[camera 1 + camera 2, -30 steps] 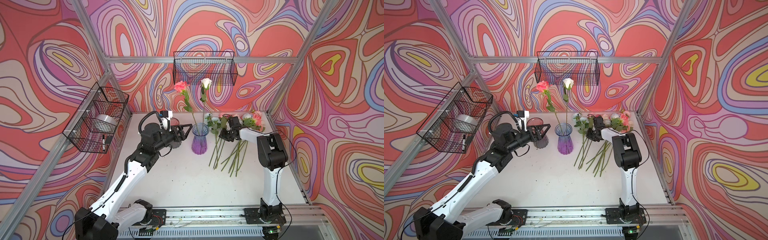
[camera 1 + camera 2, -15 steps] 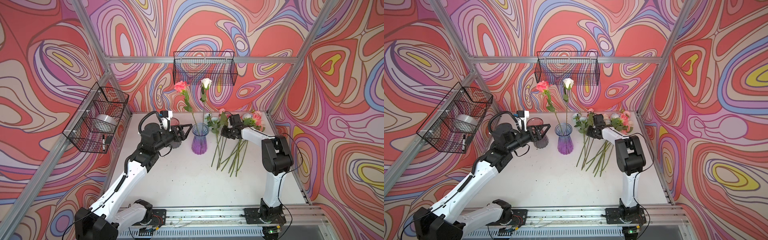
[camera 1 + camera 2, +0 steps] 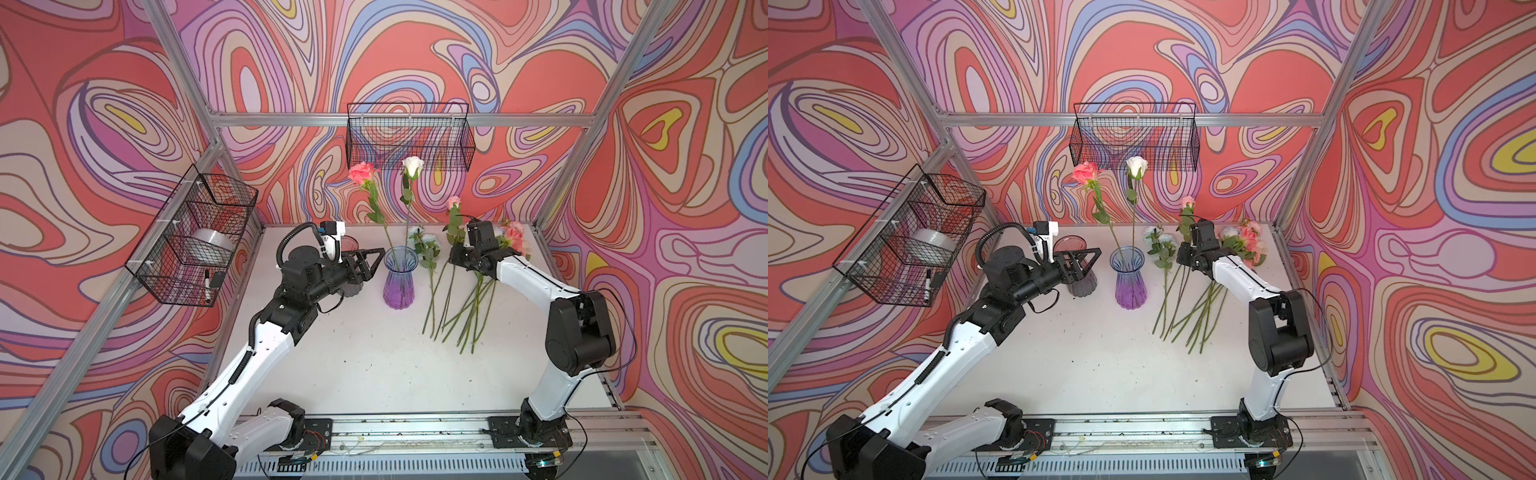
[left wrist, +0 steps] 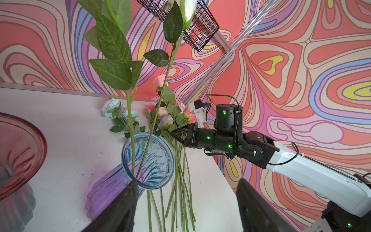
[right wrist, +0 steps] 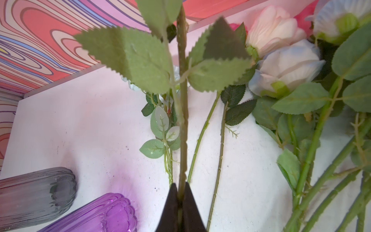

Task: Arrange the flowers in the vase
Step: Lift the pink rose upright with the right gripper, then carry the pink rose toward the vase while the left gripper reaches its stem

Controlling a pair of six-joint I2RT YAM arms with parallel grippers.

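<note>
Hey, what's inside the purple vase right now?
Two stems stand in the purple vase: one pink rose, one white rose. Their lower ends are hidden by the tinted glass.

We find the near half of the table (image 3: pixel 374 365) bare. Far middle, the vase (image 3: pixel 399 286) and its two upright roses (image 3: pixel 412 166) stand in the way; loose flowers (image 3: pixel 428 251) cover the right, a grey vase (image 3: pixel 1086 286) the far left.

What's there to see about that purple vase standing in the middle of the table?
The vase is ribbed, see-through glass, pale blue at its flared rim and deepening to purple at the base. It stands upright on the white table, toward the back. Two long stems rest inside it, a pink rose and a white rose.
</note>
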